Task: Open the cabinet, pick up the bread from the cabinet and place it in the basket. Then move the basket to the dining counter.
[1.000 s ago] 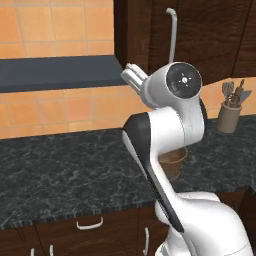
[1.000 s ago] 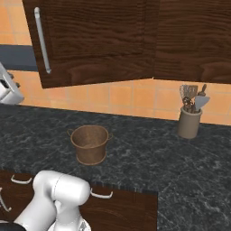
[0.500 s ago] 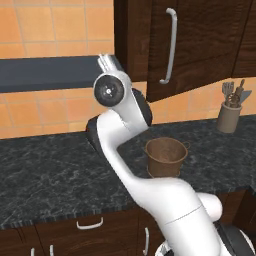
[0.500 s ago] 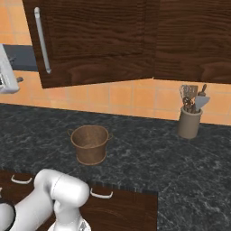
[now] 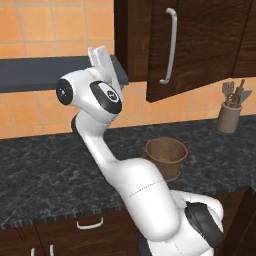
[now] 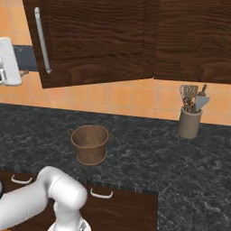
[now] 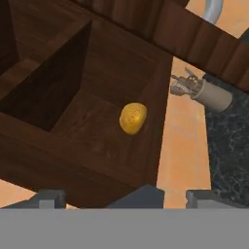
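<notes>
Cabinet (image 5: 200,45) door's swung open, and the claw (image 7: 114,197) is spread wide w/ nothing in it, looking up into the box. Bread (image 7: 133,117) sits on the shelf inside, near the right wall. Risk imo: reaching in at this tilt, a finger clips the shelf edge or nudges the loaf deeper. Basket (image 6: 90,143) waits on the black worktop (image 6: 171,158) below.

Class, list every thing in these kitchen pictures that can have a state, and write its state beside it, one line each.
cabinet: door swung open.
bread: lying on the cabinet shelf, not gripped.
basket: upright on the black worktop, empty.
gripper: open, holding nothing, facing the cabinet interior.
utensil pot: upright on the worktop, utensils standing in it.
drawers: shut.
</notes>
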Tool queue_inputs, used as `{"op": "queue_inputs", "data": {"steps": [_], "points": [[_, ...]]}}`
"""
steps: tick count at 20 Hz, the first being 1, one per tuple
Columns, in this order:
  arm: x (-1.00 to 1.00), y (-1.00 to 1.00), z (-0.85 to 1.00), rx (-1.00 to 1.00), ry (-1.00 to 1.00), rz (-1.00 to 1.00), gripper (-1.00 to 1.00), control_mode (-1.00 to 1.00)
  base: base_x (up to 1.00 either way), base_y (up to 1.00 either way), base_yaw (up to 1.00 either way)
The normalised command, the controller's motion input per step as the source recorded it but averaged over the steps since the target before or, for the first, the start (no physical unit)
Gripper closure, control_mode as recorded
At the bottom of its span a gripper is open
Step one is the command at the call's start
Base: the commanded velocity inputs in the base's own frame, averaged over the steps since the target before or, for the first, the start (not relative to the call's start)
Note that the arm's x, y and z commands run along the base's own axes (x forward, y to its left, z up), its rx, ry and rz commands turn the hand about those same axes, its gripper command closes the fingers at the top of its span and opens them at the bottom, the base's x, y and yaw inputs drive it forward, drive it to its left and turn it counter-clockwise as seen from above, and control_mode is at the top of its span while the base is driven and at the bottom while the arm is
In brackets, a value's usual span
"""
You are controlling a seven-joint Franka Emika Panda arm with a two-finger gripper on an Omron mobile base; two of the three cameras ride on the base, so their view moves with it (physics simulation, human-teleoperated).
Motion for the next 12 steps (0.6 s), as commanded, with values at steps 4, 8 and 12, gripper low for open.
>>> {"op": "queue_inputs", "data": {"steps": [4, 8, 12], "points": [[0.05, 0.10, 0.00, 0.37, -0.22, -0.39, -1.00, -1.00, 0.00, 0.00, 0.00], [0.47, -0.11, -0.18, 0.39, -0.21, -0.27, -1.00, -1.00, 0.00, 0.00, 0.00], [0.39, -0.10, -0.42, 0.36, -0.18, -0.25, -1.00, -1.00, 0.00, 0.00, 0.00]]}}
